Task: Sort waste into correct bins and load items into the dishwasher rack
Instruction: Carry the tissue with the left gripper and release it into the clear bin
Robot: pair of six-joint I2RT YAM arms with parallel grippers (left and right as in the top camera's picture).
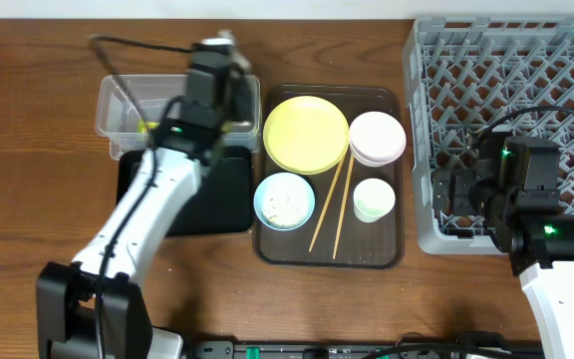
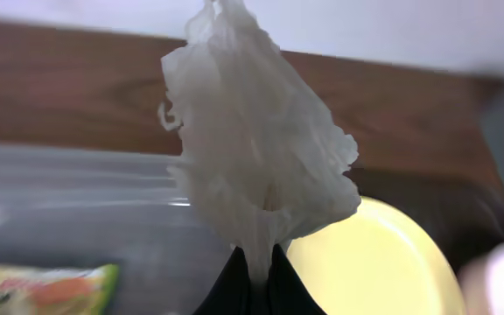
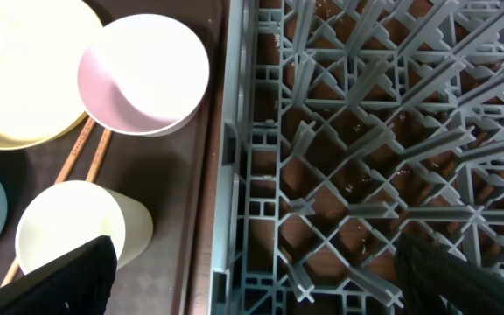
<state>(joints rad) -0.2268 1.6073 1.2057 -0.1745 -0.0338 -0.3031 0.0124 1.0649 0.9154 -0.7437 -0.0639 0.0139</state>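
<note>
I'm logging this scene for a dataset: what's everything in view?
table: 1, brown wood, under everything
rack: 1, grey, right
tray: 1, brown, centre
plate: 1, yellow, tray's far left
white bowl: 1, pinkish white, tray's far right
blue bowl: 1, light blue, tray's near left
rice: scattered grains, white, in blue bowl
cup: 1, white, tray's near right
chopsticks: 2, wooden, between blue bowl and cup
tub: 1, clear, far left
wrapper: 1, green-orange, in tub
black bin: 1, black, just nearer than tub
tissue: 1, white, pinched in left claw
left claw: 1, black, shut on tissue
right claw: 1, black, open, over rack's left edge
</note>
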